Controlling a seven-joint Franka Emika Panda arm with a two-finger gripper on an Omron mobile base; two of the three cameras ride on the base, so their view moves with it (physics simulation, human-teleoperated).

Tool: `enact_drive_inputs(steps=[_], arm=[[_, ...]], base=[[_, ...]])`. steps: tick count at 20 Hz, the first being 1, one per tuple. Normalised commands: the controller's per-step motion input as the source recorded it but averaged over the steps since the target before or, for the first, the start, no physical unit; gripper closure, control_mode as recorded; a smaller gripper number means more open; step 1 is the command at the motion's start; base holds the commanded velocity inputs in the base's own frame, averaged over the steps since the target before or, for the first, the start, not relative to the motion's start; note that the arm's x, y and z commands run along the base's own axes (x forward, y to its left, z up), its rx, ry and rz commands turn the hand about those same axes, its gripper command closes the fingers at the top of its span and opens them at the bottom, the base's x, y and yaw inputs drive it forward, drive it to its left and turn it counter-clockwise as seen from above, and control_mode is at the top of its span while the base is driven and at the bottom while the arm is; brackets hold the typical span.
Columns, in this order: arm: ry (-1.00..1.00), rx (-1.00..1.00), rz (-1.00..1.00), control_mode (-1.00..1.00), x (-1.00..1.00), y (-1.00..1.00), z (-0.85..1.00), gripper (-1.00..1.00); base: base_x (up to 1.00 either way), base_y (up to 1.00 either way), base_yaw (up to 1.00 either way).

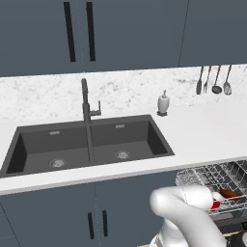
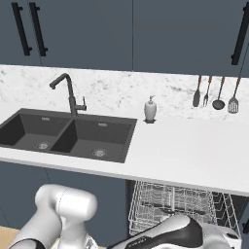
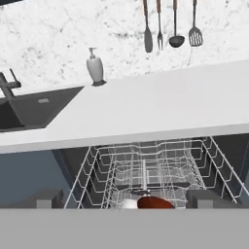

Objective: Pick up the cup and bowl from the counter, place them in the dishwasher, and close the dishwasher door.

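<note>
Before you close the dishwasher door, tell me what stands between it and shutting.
The pulled-out wire rack does. It sticks out from under the counter, with the bowl and the cup lying in it near its front. The dishwasher door itself is only partly visible. The rack would probably have to slide in first.

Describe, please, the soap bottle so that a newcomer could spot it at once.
Start at the dark double sink in the white counter. Just past its right end, by the marbled back wall, stands the soap bottle: white, pump-topped, the lone upright thing there.
</note>
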Motion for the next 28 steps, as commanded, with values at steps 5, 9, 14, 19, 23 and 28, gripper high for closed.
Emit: enact_drive_inputs(steps=[5, 9, 14, 19, 23, 28], arm=[[-0.12, 0.0, 0.01, -1.0, -0.32, 0.13, 0.0, -1.0], [-0.18, 0.0, 0.21, -1.0, -0.43, 0.42, -0.15, -1.0], [-0.18, 0.0, 0.24, -1.0, -0.34, 0.39, -0.62, -1.0], [-0.19, 0.03, 0.13, -1.0, -0.34, 0.02, -0.61, -1.0], [-0.14, 0.0, 0.01, -1.0, -0.07, 0.0, -0.11, -1.0], [-0.01, 0.0, 0.0, -1.0, 0.0, 0.0, -0.45, -1.0]], base=[[0.0, 0.0, 0.0], [0.0, 0.0, 0.0], [0.0, 0.0, 0.0], [0.0, 0.0, 0.0], [0.0, 0.0, 0.0], [0.0, 0.0, 0.0]])
